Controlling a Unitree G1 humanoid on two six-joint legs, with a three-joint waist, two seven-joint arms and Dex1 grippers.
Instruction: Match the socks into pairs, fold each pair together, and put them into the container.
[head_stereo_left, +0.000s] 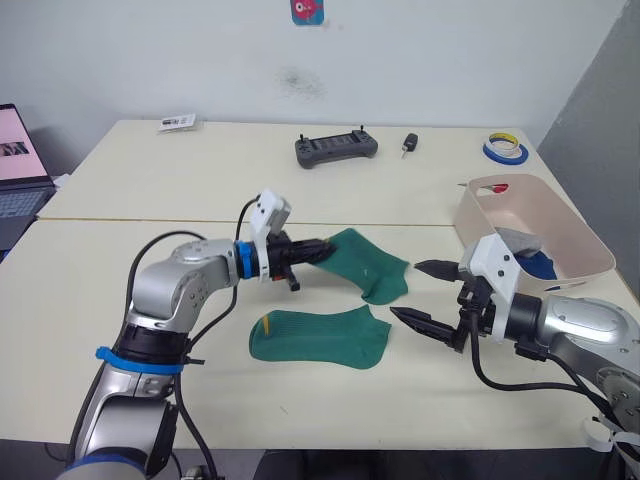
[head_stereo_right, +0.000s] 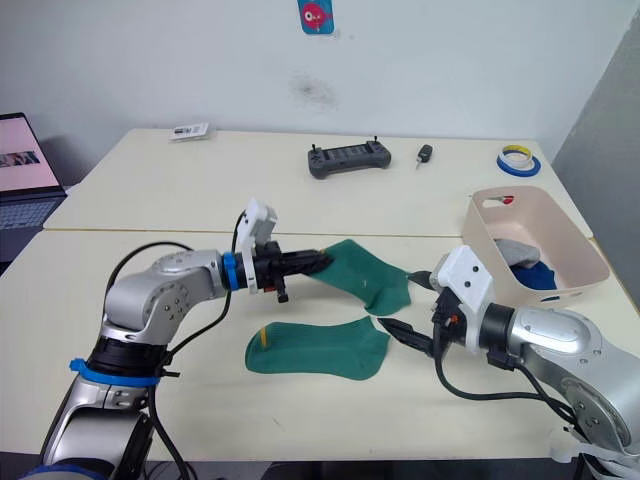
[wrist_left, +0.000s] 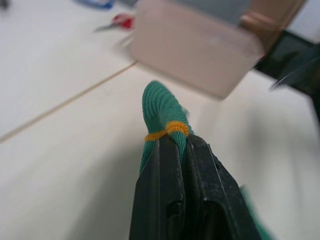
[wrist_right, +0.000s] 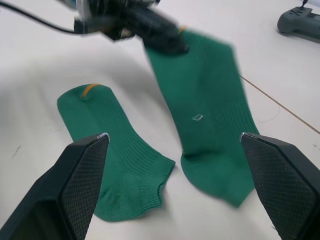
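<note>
A pale cream table (head_stereo_left: 150, 190) is standing against a white wall, carrying a dark grey handheld controller (head_stereo_left: 336, 148), a black key fob (head_stereo_left: 409, 144) and a blue-and-yellow roll of tape (head_stereo_left: 505, 149) along its far edge. The left gripper (head_stereo_left: 322, 248) is pinching its black fingers tight on the yellow-tipped toe of one green ribbed ankle sock (head_stereo_left: 372, 262), whose other end is trailing onto the table, while the second green ribbed ankle sock (head_stereo_left: 318, 336) is lying flat just nearer. The right gripper (head_stereo_left: 425, 295) is hovering wide open and empty just right of both socks, and the pale pink-beige plastic tub (head_stereo_left: 577, 238) is sitting at the right, holding a grey sock (head_stereo_left: 518, 239) and a dark blue sock (head_stereo_left: 540, 264).
</note>
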